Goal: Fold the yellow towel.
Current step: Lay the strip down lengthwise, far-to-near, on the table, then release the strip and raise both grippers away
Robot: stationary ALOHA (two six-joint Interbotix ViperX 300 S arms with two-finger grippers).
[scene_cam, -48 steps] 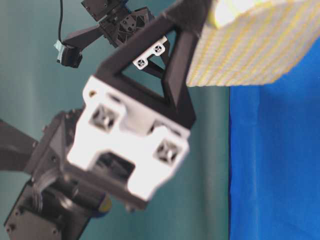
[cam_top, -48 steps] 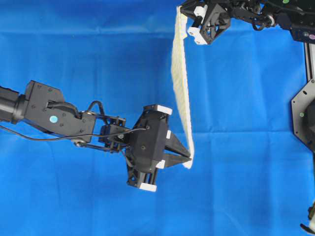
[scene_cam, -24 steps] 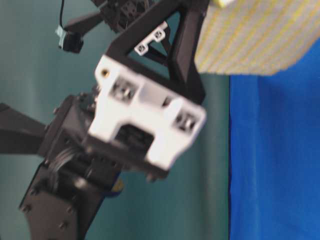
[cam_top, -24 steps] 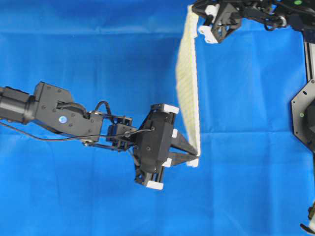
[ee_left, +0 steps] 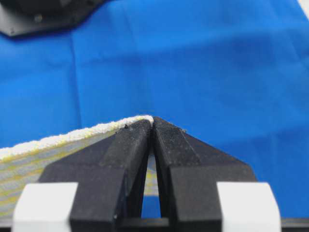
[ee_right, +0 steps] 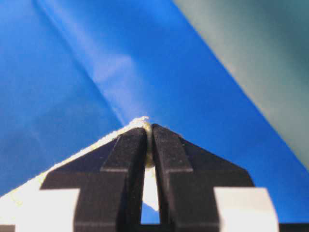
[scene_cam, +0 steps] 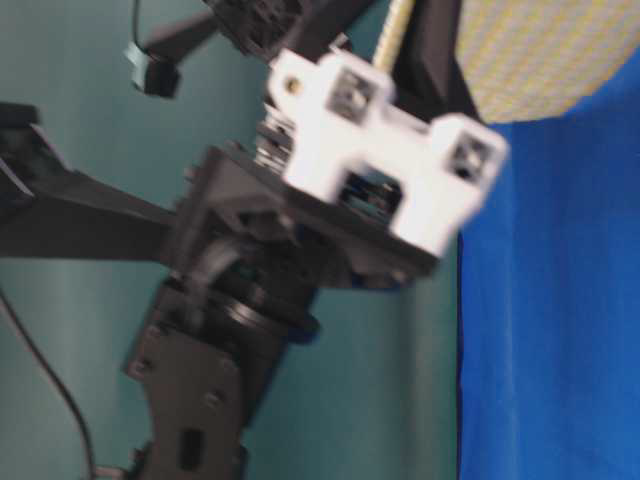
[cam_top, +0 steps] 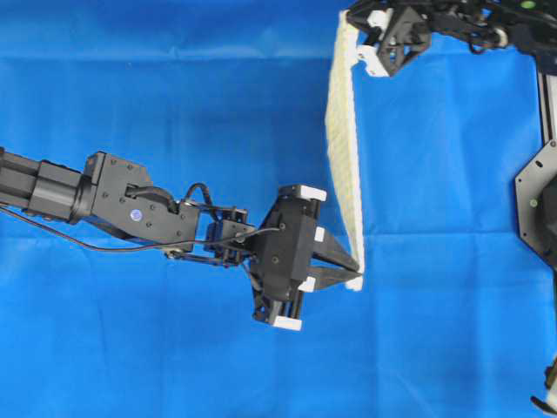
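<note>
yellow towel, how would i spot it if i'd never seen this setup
Over the blue table covering, find the two black grippers. The yellow towel hangs stretched between them, seen edge-on as a narrow pale strip. It is the only checked cloth there.

The left gripper (cam_top: 352, 272) was pinched shut on the yellow towel (cam_top: 343, 148) at its near corner; the right gripper (cam_top: 357, 33) clamped the far corner.

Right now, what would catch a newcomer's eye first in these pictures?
The yellow towel hangs stretched in the air, seen nearly edge-on from overhead, over the blue table cover. The left gripper is shut on its near corner right of centre, and the right gripper pinches the far corner at the top edge.
</note>
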